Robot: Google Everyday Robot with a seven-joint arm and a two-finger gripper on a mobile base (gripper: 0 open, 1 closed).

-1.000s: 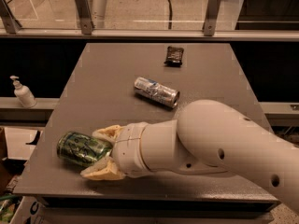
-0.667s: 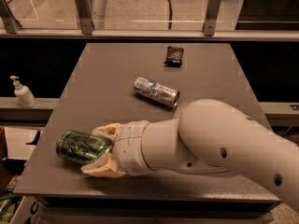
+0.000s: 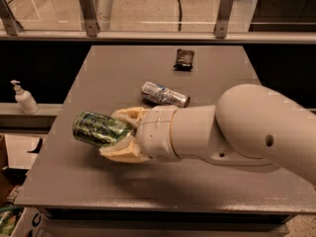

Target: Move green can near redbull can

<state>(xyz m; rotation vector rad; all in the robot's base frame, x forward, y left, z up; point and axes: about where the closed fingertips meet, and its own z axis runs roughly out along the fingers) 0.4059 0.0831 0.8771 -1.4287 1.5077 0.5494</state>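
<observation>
The green can (image 3: pixel 98 128) is dark green with pale scribbly marks and lies sideways in my gripper (image 3: pixel 121 134), held above the left part of the grey table (image 3: pixel 197 177). The cream fingers (image 3: pixel 126 115) close around its right end. The redbull can (image 3: pixel 165 94), slim and silver with blue patches, lies on its side near the table's middle, up and to the right of the green can, apart from it. My white arm reaches in from the right.
A small black packet (image 3: pixel 183 59) lies near the table's far edge. A white pump bottle (image 3: pixel 22 98) stands on a ledge to the left. Metal railing posts (image 3: pixel 88 11) and glass run behind the table.
The gripper has lifted the green can and carried it up and to the right, closer to the redbull can. The redbull can and the packet have not moved.
</observation>
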